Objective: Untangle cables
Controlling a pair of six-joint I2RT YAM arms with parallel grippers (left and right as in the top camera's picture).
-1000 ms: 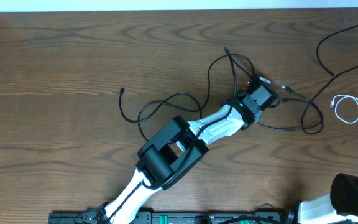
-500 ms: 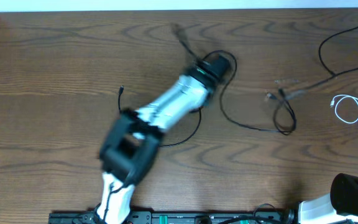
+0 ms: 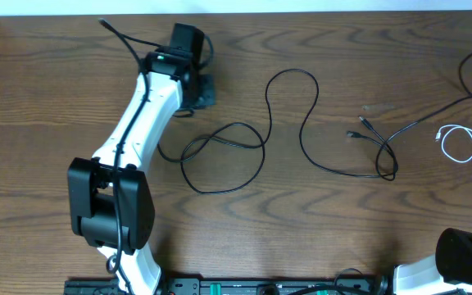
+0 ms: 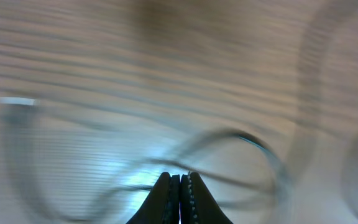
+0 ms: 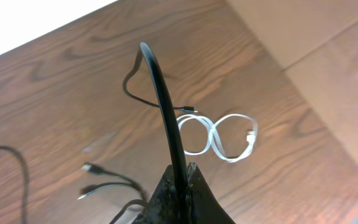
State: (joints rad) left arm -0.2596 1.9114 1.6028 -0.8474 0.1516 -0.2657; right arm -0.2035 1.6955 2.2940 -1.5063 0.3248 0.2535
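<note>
There is one white cable (image 5: pixel 211 134). Left of it lie two black cables (image 3: pixel 303 131), maybe three. Two robot arms (image 3: pixel 142 106) show.

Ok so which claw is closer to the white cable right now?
Right. The right claw, shut on a black cable, hangs high over the table, well away from the white cable. The left claw is far off on the opposite, left side.

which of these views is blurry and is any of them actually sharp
Left wrist: heavy motion smear, wood grain and cables streaked, only the left pincer tips crisp. Overhead: sharp, evenly lit, the long black cable clear against the table. Right wrist: sharp, the white cable and grain well defined.
</note>
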